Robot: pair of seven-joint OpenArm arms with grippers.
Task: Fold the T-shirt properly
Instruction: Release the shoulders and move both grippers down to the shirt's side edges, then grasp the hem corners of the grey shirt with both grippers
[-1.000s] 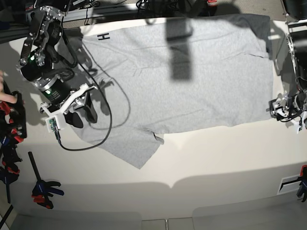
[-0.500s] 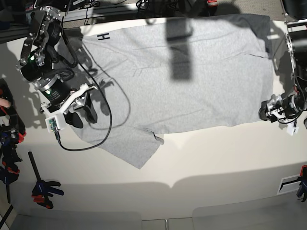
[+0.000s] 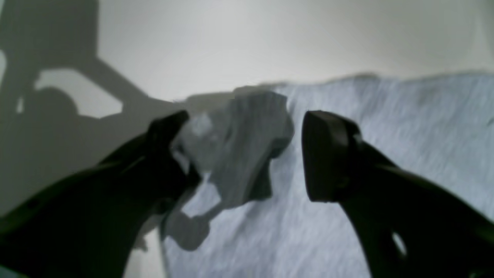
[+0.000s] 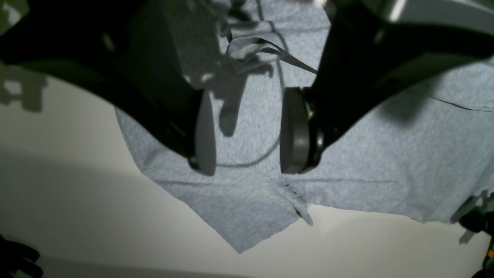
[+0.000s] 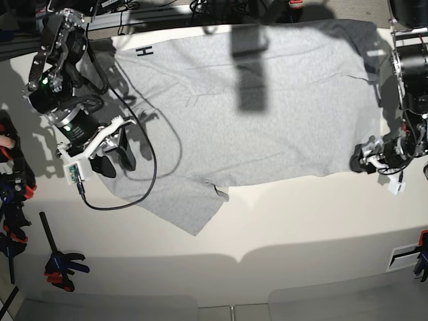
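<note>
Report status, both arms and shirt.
Left gripper open around bunched hem corner. Right gripper open above shirt, holding nothing. Cable's shadow lies across shirt.

**Black arms, grey pads, one trailing cable**

At frame left, the right arm (image 5: 63, 87) is black and silver-trimmed, with green lights, a white wrist bracket and a looping black cable (image 5: 144, 180). Its fingers (image 4: 204, 135) carry grey oval pads. The left gripper (image 3: 243, 154) is matte black.

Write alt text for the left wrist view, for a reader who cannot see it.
Two black fingers of the left gripper stand apart around a bunched-up corner of the light grey T-shirt, close to the camera. The shirt lies on a pale table, where the gripper casts its shadow.
</note>
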